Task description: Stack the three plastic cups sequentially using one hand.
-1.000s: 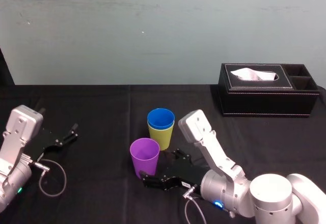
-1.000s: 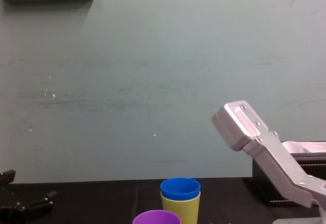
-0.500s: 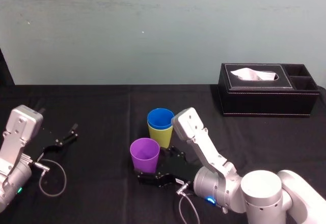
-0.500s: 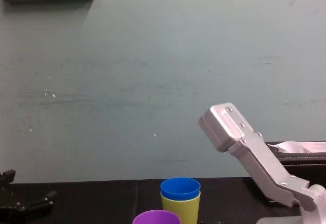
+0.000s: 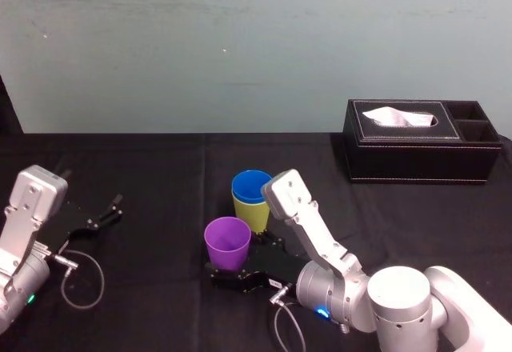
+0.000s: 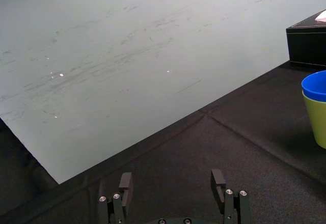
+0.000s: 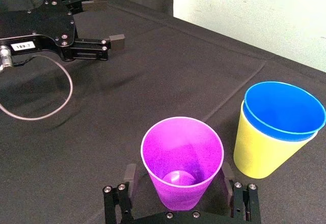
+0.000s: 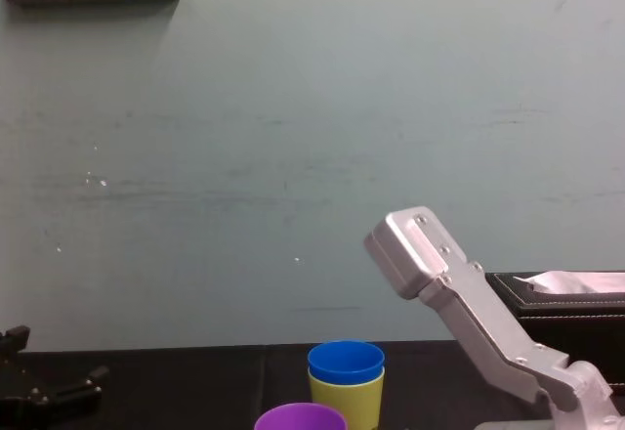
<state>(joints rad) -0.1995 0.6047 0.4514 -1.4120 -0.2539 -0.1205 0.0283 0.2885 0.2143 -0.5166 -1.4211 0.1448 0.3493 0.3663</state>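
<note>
Hidden: In the head view the right gripper (image 7: 178, 177) is hiding the base of the purple cup (image 5: 227, 240), and the chest view is cutting that cup down to its rim. The right arm (image 5: 308, 224) is covering part of the yellow-green cup (image 5: 250, 216). The blue cup (image 5: 252, 185) is nesting in the yellow-green one and hiding its inside.
Axis: All three cups are standing upright with mouths up, tapering down, long axis vertical.
Place: The purple cup is sitting on the black table (image 5: 160, 168) just beside the two-cup stack, nearer the robot and slightly to its left.
Right claw: It is lying low on the table, spread wide, with one finger on each side of the purple cup's lower wall. It is gripping nothing, and whether a pad is touching the cup cannot be told.
Left gripper (image 6: 171, 183): It is held above the table far to the left, fingers apart and empty.
Change: A second ago the right claw was lying beside the purple cup, on the robot's right. It has slid in and is now straddling the cup. The cups have not moved.
</note>
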